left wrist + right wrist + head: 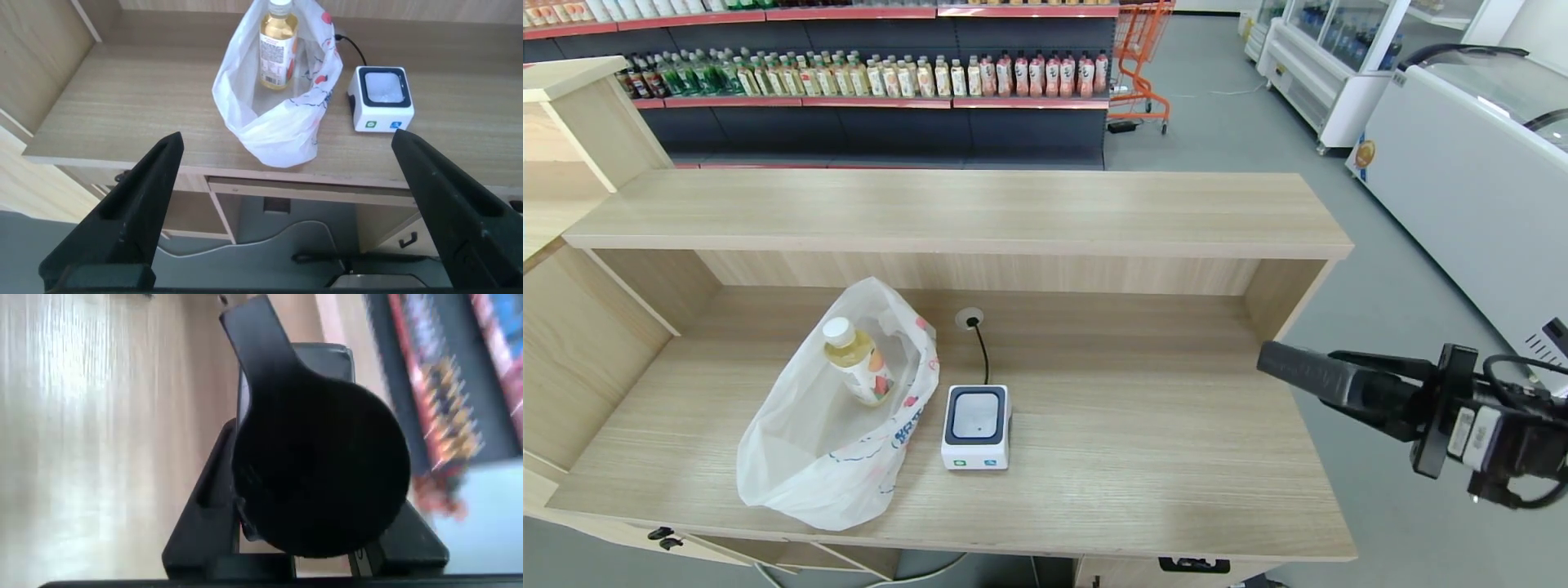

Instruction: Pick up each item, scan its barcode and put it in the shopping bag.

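Head view, white plastic bag (833,457) lying open on the counter (1135,457), pale yellow bottle (856,359) with white cap standing inside, scanner (976,425) just beside, left pincer (288,140) spread wide, right pincer (1270,359) partly closed on a dark object.

Nothing can be read: the blue and red print on the shopping bag (827,465), the label on the bottle (859,369), the two small badges on the scanner (976,425) and the round sticker (1365,153) on the freezer (1462,171) are all too small.
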